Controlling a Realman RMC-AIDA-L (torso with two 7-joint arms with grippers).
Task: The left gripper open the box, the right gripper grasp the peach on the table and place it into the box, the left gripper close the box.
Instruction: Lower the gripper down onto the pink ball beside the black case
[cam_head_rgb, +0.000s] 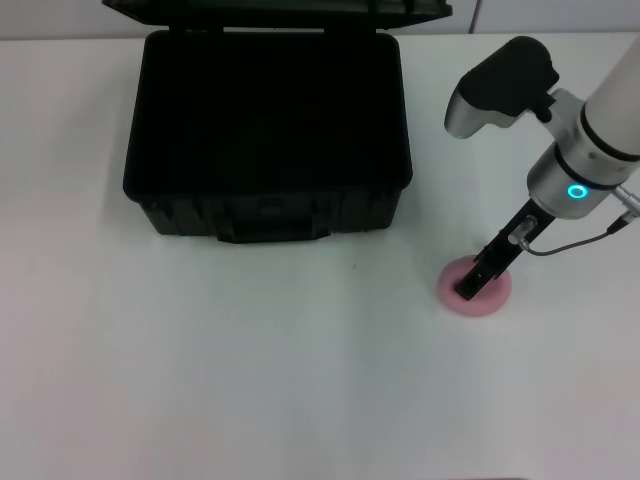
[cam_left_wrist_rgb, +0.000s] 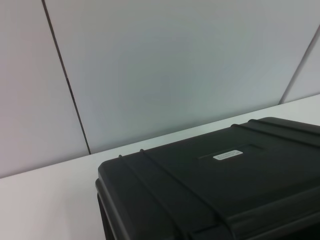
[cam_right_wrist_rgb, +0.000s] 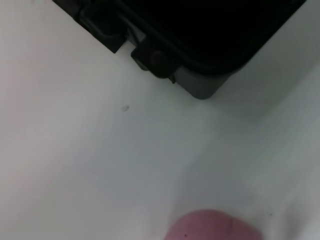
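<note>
The black box (cam_head_rgb: 180, 215) stands open at the back of the white table (cam_head_rgb: 250, 370), its lid (cam_head_rgb: 280, 10) tipped up behind a dark, bare inside. The pink peach (cam_head_rgb: 497, 293) lies on the table right of the box. My right gripper (cam_head_rgb: 476, 281), on the cyan-ringed arm, reaches down onto the peach's top. In the right wrist view the peach (cam_right_wrist_rgb: 212, 226) shows at the frame's edge, with the box's corner (cam_right_wrist_rgb: 200, 85) beyond it. The left wrist view shows the lid's outer face (cam_left_wrist_rgb: 200, 195) with its white label (cam_left_wrist_rgb: 227, 155). The left gripper itself is out of view.
A grey panelled wall (cam_left_wrist_rgb: 175, 65) rises behind the table. The right arm's wrist (cam_head_rgb: 575, 170) hangs over the table's right side. A cable (cam_head_rgb: 575, 243) loops off that wrist.
</note>
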